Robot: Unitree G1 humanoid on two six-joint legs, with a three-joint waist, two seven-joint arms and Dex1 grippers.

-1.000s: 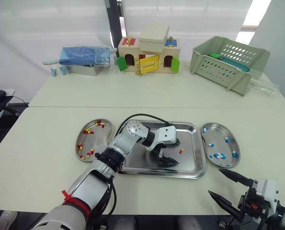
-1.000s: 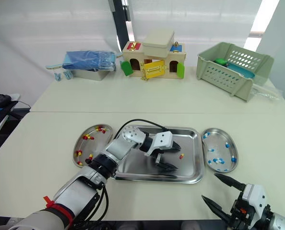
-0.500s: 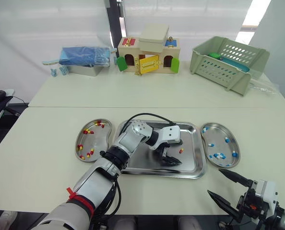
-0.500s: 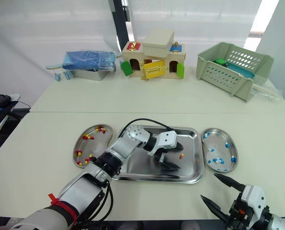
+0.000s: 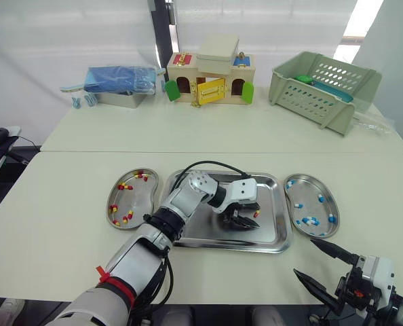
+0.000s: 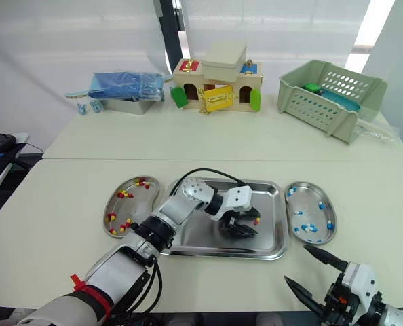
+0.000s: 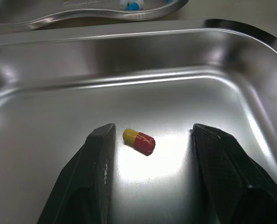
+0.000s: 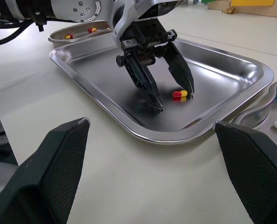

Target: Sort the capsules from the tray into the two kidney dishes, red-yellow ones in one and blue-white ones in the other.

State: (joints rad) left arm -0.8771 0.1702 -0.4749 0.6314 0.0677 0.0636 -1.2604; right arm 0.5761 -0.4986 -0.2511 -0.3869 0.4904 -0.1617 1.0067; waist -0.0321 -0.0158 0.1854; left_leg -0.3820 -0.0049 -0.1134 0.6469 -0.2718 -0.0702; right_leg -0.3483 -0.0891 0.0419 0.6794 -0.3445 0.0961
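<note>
Left claw (image 5: pixel 245 221) half open and closing inside tray (image 7: pixel 129 60), gripping nothing; red-yellow capsule (image 7: pixel 139 141) lying on tray floor between its fingers (image 7: pixel 99 158), nearer one finger. Right claw (image 5: pixel 303 257) hovering open, empty, over desk (image 5: pixel 66 224), well apart from capsule.

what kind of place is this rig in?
Probably a robotics test lab, not a real clinic: a steel tray and kidney dishes of capsules share white tables with a wooden toy house and a plastic basket.
</note>
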